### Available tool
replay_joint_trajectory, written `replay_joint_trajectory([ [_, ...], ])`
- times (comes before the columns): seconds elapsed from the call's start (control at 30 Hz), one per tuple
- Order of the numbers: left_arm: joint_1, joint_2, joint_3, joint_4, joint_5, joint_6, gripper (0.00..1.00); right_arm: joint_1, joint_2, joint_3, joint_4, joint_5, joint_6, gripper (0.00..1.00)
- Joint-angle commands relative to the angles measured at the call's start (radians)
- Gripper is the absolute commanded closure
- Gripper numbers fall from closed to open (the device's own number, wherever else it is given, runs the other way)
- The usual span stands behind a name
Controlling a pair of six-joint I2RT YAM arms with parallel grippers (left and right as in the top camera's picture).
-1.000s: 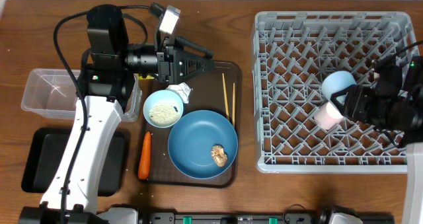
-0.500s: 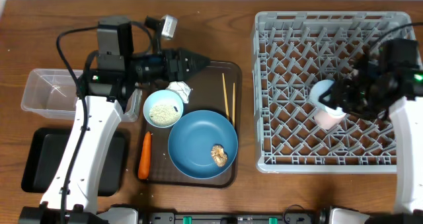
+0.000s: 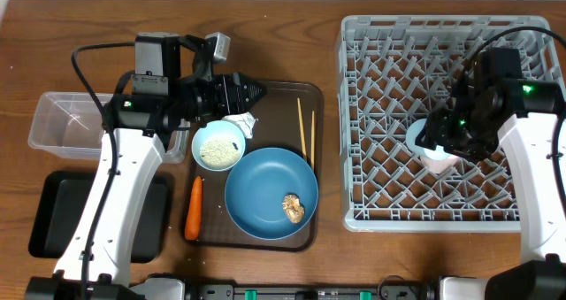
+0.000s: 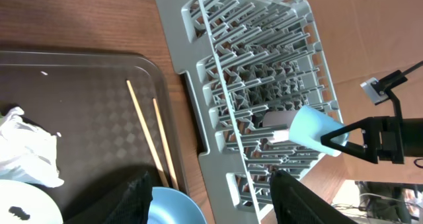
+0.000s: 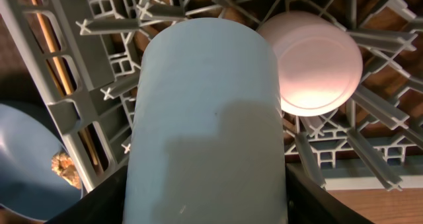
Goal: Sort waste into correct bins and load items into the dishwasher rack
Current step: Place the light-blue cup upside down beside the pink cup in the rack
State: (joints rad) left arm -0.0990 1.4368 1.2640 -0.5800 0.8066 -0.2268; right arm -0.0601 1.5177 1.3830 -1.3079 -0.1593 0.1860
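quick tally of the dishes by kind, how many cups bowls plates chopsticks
cups: 2, a light blue cup and a pink cup
bowl: 1
plate: 1
chopsticks: 2
total: 6

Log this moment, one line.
right gripper: shut on light blue cup over dishwasher rack | pink cup: in rack | left gripper: open
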Motion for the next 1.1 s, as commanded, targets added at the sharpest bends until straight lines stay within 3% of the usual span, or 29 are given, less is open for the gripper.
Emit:
replay_joint_trajectory([
  [0.0, 0.002, -0.015, 0.005, -0.003, -0.016, 0.029, 0.41, 0.015, 0.009, 0.009, 0.012, 0.013, 0.019, 0.41],
  [0.43, 0.002, -0.015, 0.005, -0.003, -0.016, 0.028, 0.41, 0.037, 0.074, 0.008, 0.019, 0.013, 0.019, 0.39],
  [0.6, 0.002, -0.015, 0.005, -0.004, -0.016, 0.028, 0.41, 0.04, 0.089, 0.009, 0.016, 0.01, 0.014, 0.24],
  [0.97, 0.002, -0.015, 0.005, -0.003, -0.021, 0.029, 0.35, 0.041, -0.074, 0.066, 0.042, 0.001, -0.022, 0.19],
  [1.07, 0.002, -0.015, 0.005, -0.025, -0.09, 0.034, 0.35, 0.041, -0.14, 0.081, 0.07, -0.006, -0.027, 0.18],
])
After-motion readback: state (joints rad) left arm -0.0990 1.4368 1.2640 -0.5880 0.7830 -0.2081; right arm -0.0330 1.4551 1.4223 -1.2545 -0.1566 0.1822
